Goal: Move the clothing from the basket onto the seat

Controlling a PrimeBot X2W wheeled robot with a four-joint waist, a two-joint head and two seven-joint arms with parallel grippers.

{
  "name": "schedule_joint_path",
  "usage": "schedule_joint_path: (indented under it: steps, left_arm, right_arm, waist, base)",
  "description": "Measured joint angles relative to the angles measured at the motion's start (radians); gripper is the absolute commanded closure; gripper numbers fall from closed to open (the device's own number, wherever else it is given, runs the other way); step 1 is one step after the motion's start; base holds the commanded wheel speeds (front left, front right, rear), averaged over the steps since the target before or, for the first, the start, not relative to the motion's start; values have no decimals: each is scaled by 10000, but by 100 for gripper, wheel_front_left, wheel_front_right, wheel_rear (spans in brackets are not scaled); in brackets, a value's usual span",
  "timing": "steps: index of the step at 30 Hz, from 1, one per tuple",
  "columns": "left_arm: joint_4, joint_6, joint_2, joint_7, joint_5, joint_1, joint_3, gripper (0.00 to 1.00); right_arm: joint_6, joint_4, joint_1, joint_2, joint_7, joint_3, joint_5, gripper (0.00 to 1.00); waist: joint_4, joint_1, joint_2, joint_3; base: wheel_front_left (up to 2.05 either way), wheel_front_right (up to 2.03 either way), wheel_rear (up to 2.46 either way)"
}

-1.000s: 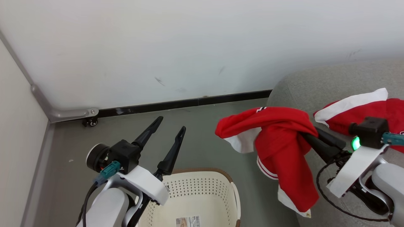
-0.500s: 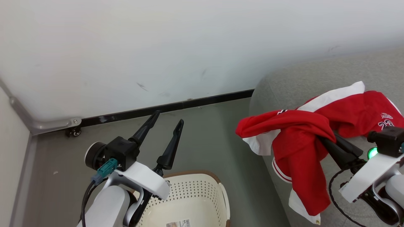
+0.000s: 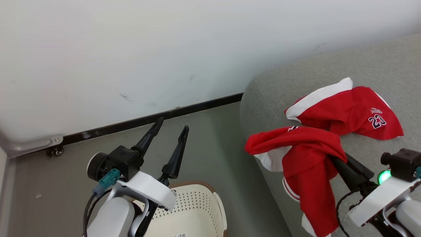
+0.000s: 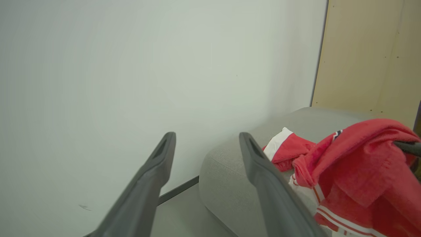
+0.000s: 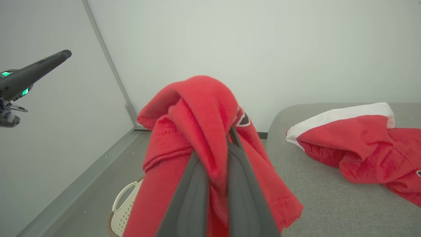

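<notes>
The red garment (image 3: 307, 154) hangs bunched over the right gripper (image 5: 217, 158), whose two fingers are drawn close together with a fold of fabric pinched between them. It sits above the left edge of the seat (image 3: 279, 89). One white-trimmed tail dangles past the cushion's edge toward the floor (image 3: 210, 148), and I cannot tell whether any of it touches the upholstery. A second garment (image 3: 348, 112) – red, with a broad white band and the number 23 – lies crumpled on the seat just behind it.

This fabric looks light, limp and thin. It should drape rather than hold a shape, so on release it will likely slump where it is let go. The danger is that long hanging tail, which could drag the whole piece off the rounded edge. My judgement is to carry it further in over the cushion, beside the second garment, before opening. A pinch through several layers at the bunched middle, as here, seems the safest hold. A single edge would stretch and might slip free.

The left gripper (image 3: 173, 125) is raised over the basket (image 3: 194, 183) with its fingers spread wide and nothing between them. What shows of the basket is bare perforated plastic – its far end only. Beyond are the floor and the plain pale wall (image 3: 164, 49).
</notes>
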Motion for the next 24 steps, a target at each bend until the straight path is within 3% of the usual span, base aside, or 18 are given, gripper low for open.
schedule_joint_path:
  steps: [14, 24]
  left_arm:
    - [-238, 173, -10, 0, 86, 173, 209, 0]
    - [-554, 466, 217, 0, 127, 411, 658, 0]
  right_arm:
    - [0, -247, 650, 330, 0, -892, -640, 100]
    - [0, -278, -310, -117, 0, -2330, -1058, 100]
  waist:
    - [-702, 0, 0, 139]
    - [-949, 0, 0, 539]
  base:
    - [0, 0, 0]
    - [0, 0, 0]
